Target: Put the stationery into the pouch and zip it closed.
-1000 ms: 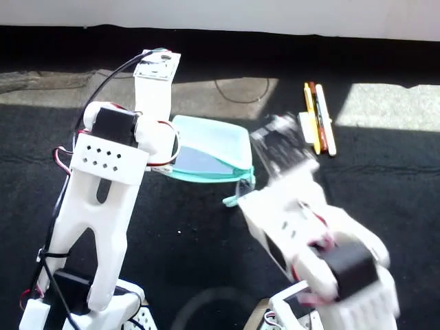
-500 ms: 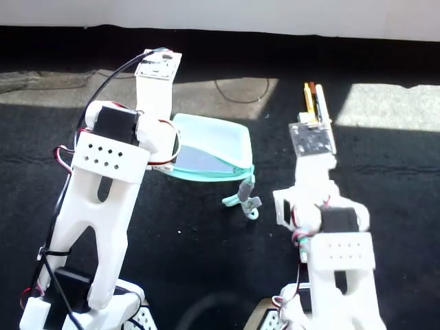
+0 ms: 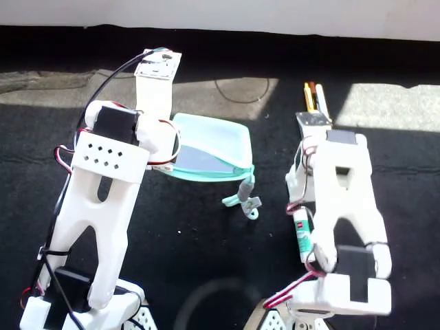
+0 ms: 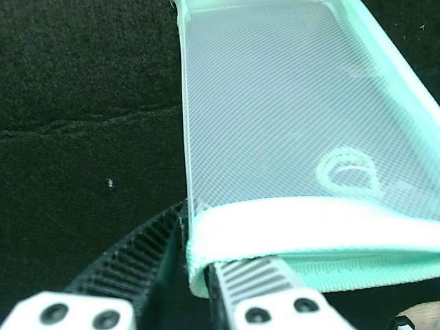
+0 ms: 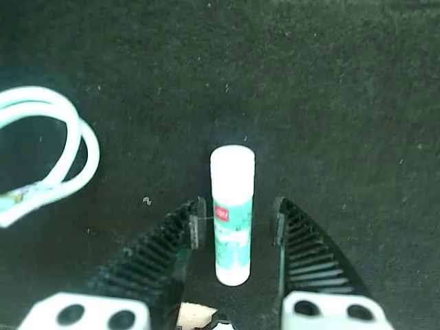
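The teal mesh pouch (image 3: 210,152) lies on the black cloth, its mouth toward the arms' bases. My left gripper (image 4: 196,271) is shut on the pouch's (image 4: 289,124) hemmed edge. A white and green glue stick (image 5: 232,213) lies flat on the cloth between the fingers of my right gripper (image 5: 237,206), which is open just above it. In the high view the glue stick (image 3: 301,236) pokes out beside the folded right arm (image 3: 338,185). Several pens (image 3: 315,96) lie at the back, beyond that arm.
The pouch's zipper pull cord (image 3: 244,201) trails on the cloth between the pouch and the right arm, and its loop (image 5: 51,148) shows beside my right gripper. A thin cable (image 3: 240,93) lies behind the pouch. A white wall edges the table's far side.
The right arm has swung away from the pouch's zipper end, moved right, then folded back so its gripper sits over the glue stick. The left arm and pouch have stayed put.
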Tool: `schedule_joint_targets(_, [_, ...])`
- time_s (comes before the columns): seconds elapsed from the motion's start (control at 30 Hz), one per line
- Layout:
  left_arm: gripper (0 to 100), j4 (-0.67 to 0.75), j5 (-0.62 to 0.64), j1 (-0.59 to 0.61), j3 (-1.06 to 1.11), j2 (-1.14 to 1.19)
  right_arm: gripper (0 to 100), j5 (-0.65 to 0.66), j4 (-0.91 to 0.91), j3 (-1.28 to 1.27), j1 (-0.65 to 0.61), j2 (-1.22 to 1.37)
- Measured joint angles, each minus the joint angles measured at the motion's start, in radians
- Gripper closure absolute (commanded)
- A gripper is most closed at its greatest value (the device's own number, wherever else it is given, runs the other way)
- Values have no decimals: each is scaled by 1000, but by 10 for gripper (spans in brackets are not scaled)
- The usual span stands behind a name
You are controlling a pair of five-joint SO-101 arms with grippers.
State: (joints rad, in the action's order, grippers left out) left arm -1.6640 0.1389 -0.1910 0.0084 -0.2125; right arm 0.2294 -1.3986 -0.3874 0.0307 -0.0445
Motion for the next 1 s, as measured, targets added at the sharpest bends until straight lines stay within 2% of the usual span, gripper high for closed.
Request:
schedule_joint_targets(0.27, [991,0,0,0,0,0,839,0,-14,51,-34,120])
schedule_joint_targets(0.57, [991,0,3,-17,0,2,843,0,127,55,-51,338])
schedule_joint_targets(0.73, [991,0,3,-18,0,2,940,0,135,78,-52,404])
schedule_joint_targets(0.8, [991,0,2,-18,0,3,949,8,133,78,-51,404])
schedule_joint_targets(0.9, [991,0,0,-18,0,5,931,71,115,81,-49,404])
schedule_joint_targets(1.0, [991,0,0,-18,0,5,849,115,87,83,-49,404])
